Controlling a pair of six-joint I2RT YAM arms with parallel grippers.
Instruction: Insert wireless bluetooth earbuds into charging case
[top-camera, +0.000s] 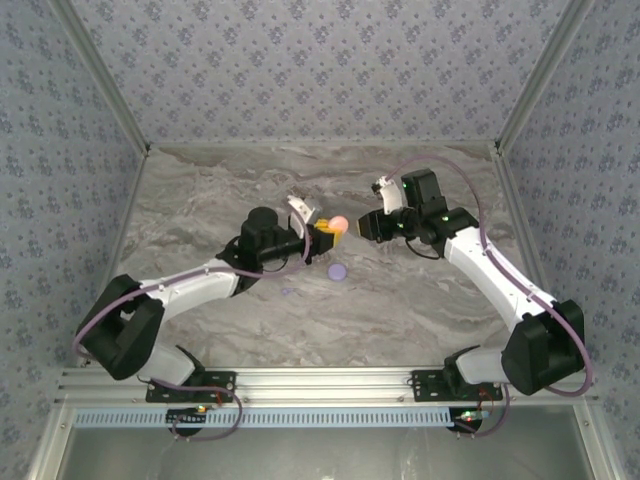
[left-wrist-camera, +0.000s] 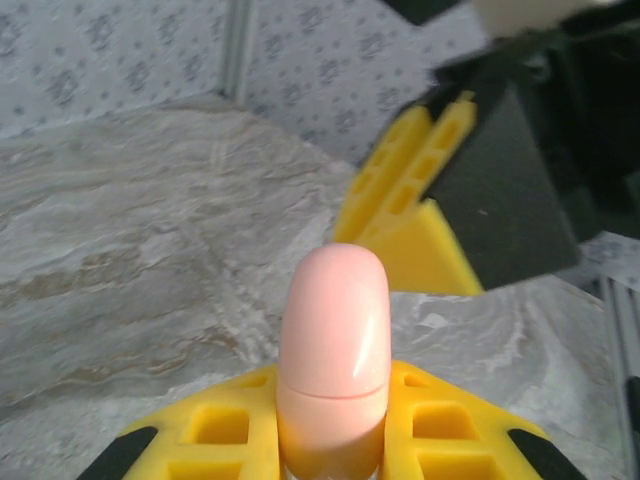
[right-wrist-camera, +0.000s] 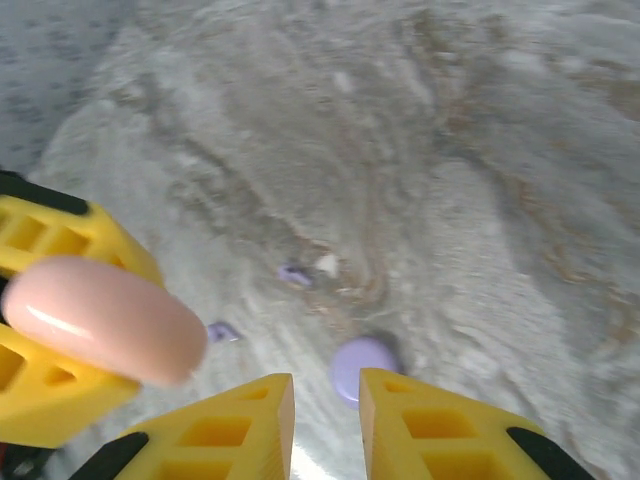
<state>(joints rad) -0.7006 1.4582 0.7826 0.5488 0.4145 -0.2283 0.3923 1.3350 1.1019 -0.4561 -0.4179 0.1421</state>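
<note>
Obs., top view: left claw (top-camera: 326, 230) is clamped on the salmon-pink case (top-camera: 339, 222), held clear of the counter (top-camera: 420, 310). The seam runs unbroken round the case in the left wrist view, so the lid reads as closed.

Right claw (right-wrist-camera: 326, 388) faces the case from its 3 o'clock, very near but not touching. Its jaws stand at a narrow gap with nothing between them.

Earbuds (right-wrist-camera: 293, 273): loose on the counter. In the right wrist view there is one lavender and one pale piece just beside each other, and a further lavender piece (right-wrist-camera: 222, 331) apart at their 8 o'clock. They are too small to give a long axis. The lavender disc (right-wrist-camera: 358, 362) lies flat, near the right fingertips.

Key relation: the buds lie at about 11 o'clock from the right claw and below it. The right is the free arm. The case's long axis runs 10 to 4 o'clock in that view.

Judgement: the case needs opening before any bud goes in.
</note>
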